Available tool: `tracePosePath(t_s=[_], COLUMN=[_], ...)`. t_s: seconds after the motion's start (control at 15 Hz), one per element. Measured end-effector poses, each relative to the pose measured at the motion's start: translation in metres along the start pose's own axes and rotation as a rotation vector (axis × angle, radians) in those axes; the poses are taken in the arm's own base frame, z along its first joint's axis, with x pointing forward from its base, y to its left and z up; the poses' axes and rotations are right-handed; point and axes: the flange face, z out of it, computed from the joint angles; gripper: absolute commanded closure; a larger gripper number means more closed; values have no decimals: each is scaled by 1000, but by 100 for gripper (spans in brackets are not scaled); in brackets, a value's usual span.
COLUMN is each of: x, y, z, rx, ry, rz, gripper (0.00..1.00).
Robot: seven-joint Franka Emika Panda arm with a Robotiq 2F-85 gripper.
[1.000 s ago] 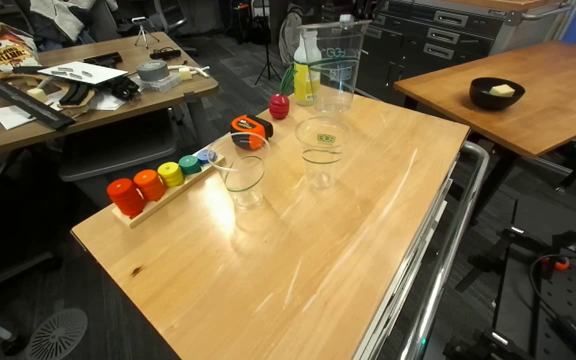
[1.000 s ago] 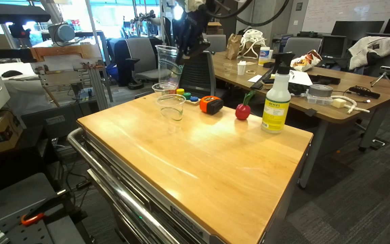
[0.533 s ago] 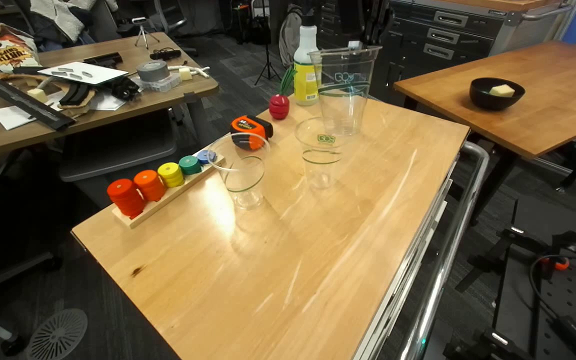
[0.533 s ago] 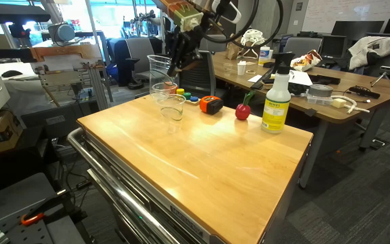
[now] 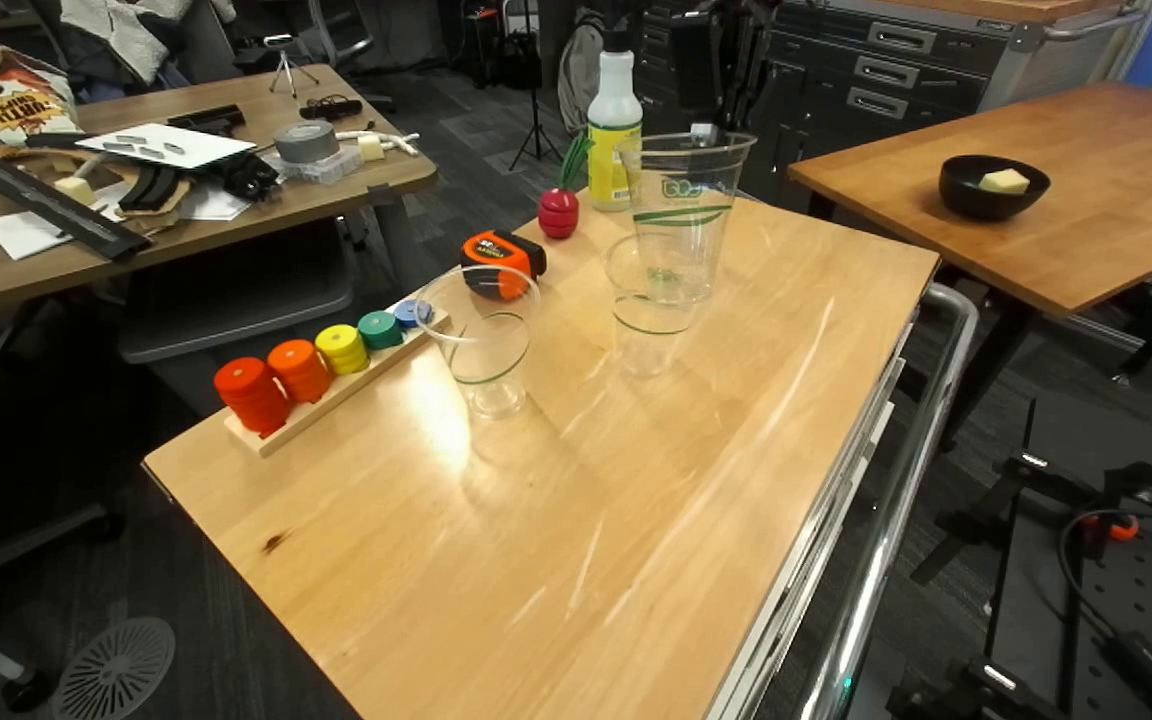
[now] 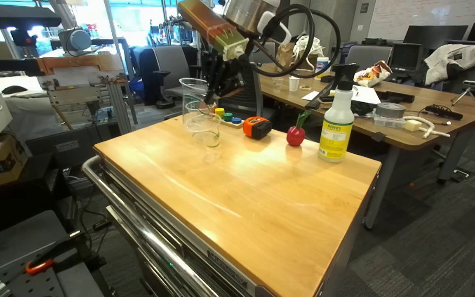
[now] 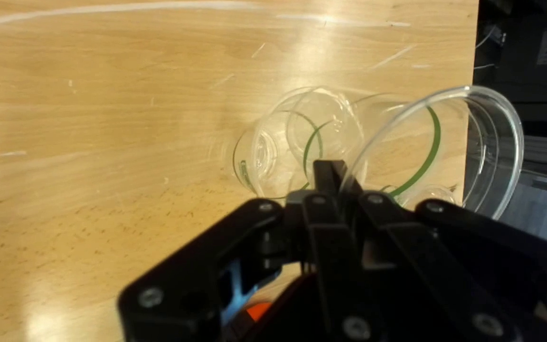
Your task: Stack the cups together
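Observation:
My gripper (image 6: 209,98) is shut on the wall of a clear cup near its rim. It also shows in the wrist view (image 7: 333,178). The held cup (image 5: 688,215) is tilted and in the air; it also shows in the wrist view (image 7: 397,147). Its lower end overlaps a second clear cup (image 5: 651,335) on the table, which leans slightly and shows in an exterior view (image 6: 206,138). I cannot tell whether the held cup's base is inside it or against its outside. A third clear cup (image 5: 486,360) stands upright apart, partly seen through the held cup elsewhere.
A wooden rack of coloured discs (image 5: 336,360), an orange tape measure (image 5: 501,265), a red radish-like object (image 5: 558,213) and a yellow-labelled spray bottle (image 5: 614,150) stand along one table edge. A metal rail (image 6: 151,231) runs along the opposite edge.
My gripper has come down with the held cup, toward the second cup. The second cup's rim has shifted a little, and its base has stayed about in place. The third cup has not moved.

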Motion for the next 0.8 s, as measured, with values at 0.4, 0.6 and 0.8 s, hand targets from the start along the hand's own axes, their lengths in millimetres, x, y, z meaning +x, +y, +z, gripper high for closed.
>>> tracePosePath(t_s=[0.4,0.6,0.8], x=[14,20,21], y=[2,1,-2], z=[10,13,14], rx=[-30,-42,-46], ry=[62,83,85], rz=[-44,-87,-133], gripper=[95,66,42])
